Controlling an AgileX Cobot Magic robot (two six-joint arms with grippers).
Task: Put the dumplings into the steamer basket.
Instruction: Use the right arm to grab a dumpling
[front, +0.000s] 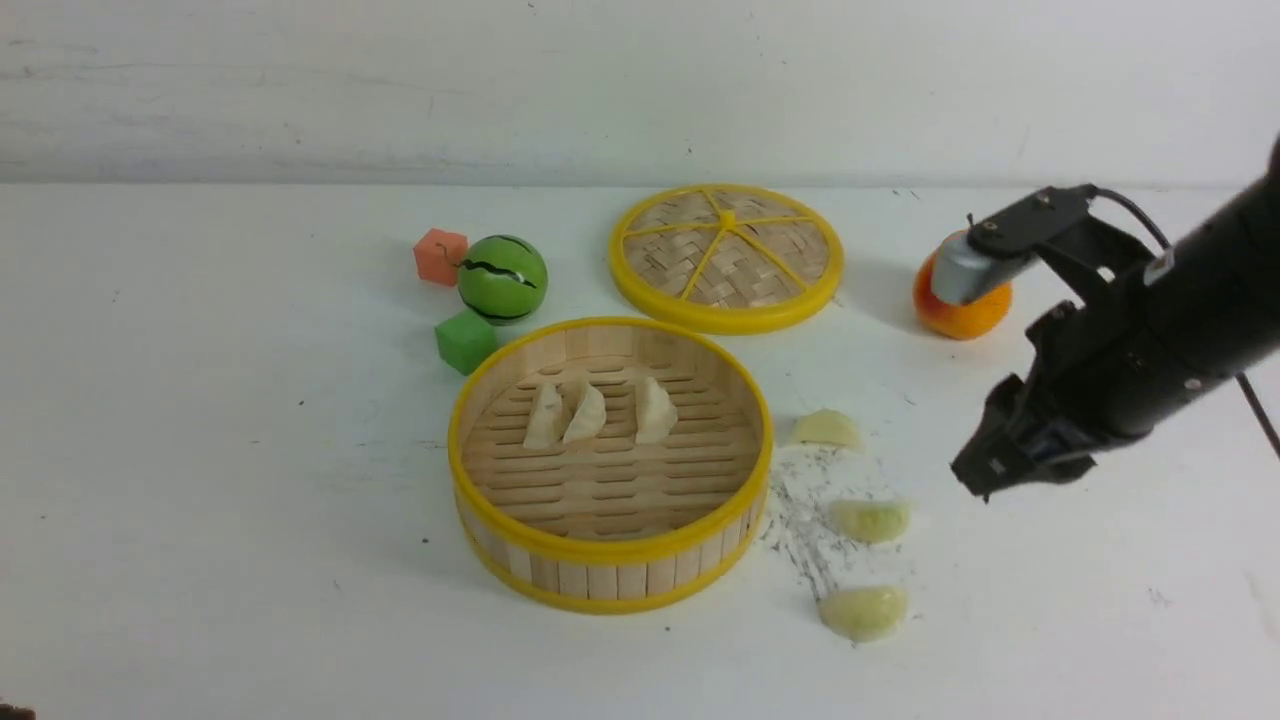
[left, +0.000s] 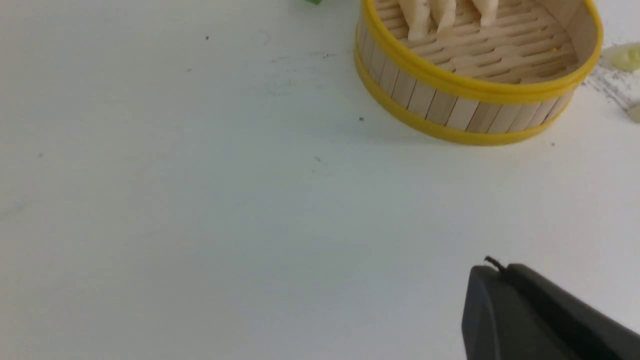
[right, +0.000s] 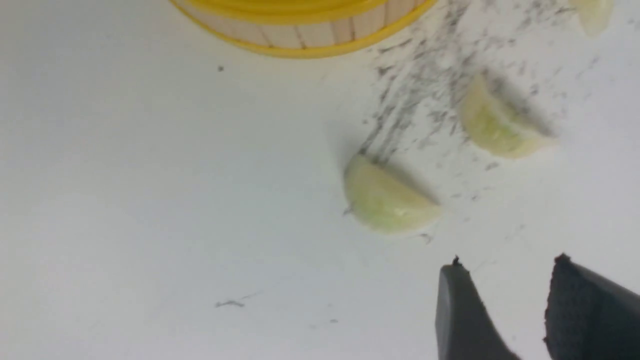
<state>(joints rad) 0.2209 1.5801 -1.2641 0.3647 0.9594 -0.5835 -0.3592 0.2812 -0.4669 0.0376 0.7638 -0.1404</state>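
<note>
The right arm's (front: 1130, 350) jaws stand parted and empty, apparently set for a pick. Three green dumplings (right: 387, 200) lie on the bench (front: 200, 450) just ahead of them. Beyond those, the steamer basket (front: 610, 575) holds three cream dumplings (front: 585, 412). The left jaws are closed, well apart from the basket.

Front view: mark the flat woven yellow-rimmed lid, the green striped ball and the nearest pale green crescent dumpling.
flat woven yellow-rimmed lid (front: 726, 258): front view, woven panel near middle.
green striped ball (front: 503, 279): front view, its middle.
nearest pale green crescent dumpling (front: 864, 612): front view, its rounded top.
</note>
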